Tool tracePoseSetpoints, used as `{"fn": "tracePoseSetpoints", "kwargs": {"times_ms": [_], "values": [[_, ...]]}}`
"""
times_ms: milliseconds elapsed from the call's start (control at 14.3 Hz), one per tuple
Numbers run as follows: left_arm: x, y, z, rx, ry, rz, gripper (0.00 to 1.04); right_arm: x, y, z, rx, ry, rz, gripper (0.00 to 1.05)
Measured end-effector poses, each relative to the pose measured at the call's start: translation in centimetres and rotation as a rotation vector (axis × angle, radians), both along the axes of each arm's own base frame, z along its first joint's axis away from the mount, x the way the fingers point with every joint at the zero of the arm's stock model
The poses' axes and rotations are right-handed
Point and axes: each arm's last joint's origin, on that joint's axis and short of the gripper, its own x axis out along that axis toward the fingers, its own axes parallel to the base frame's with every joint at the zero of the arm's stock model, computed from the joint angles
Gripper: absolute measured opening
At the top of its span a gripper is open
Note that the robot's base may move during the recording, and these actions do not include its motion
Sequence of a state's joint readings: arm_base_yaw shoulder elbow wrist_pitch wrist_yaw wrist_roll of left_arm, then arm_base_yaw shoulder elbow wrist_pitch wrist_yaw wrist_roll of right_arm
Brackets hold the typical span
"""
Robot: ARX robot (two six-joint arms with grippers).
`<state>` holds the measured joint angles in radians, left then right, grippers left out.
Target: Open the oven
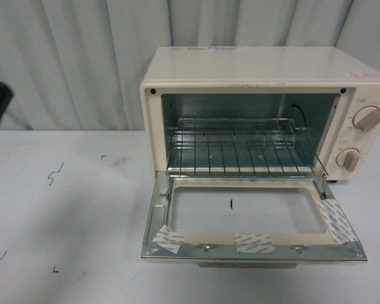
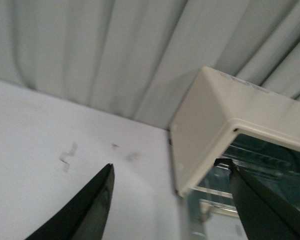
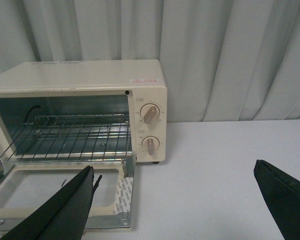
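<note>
left fingers (image 2: 92,205) spread wide holding nothing, right fingers (image 3: 65,210) spread wide holding nothing, cream oven (image 1: 266,69) on white desk (image 1: 63,209), door (image 1: 272,212) folded down flat, tape patches (image 1: 254,242) on door, wire rack (image 1: 240,149) inside, grey curtain (image 1: 82,63) behind

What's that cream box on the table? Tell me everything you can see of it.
It is a cream, boxy toaster oven, metal-looking, standing upright on the white table before a grey curtain. Its glass-windowed door is dropped fully open toward the front, with three tape patches on its frame. Inside are shiny walls and an empty wire rack. Two beige round knobs sit one above the other beside the opening. Only the table touches it.
</note>
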<state>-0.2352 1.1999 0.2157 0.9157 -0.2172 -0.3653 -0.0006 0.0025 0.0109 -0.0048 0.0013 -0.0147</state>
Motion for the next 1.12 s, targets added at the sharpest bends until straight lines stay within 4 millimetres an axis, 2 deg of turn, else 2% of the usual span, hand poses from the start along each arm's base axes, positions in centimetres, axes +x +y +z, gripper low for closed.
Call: {"fn": "tracePoseSetpoints", "kwargs": {"times_ms": [140,349,419,628,1116], "values": [[-1.5,1.3,0.8,0.234,-0.077,0.019,0.46,0.0,0.0,0.0,0.0,-0.001,0.002,0.98],[-3.5,2.5,-0.8,0.326,-0.06,0.006,0.06,0.0,0.0,0.0,0.0,-0.001,0.002,0.98],[-4.3,2.8,-1.4,0.335,-0.031,0.003,0.02,0.0,0.0,0.0,0.0,-0.001,0.002,0.98],[-5.5,4.1,-0.7,0.333,-0.062,0.008,0.02,0.0,0.0,0.0,0.0,0.0,0.001,0.98],[-7.8,4.2,-0.3,0.332,-0.077,0.007,0.02,0.0,0.0,0.0,0.0,-0.001,0.002,0.98]]}}
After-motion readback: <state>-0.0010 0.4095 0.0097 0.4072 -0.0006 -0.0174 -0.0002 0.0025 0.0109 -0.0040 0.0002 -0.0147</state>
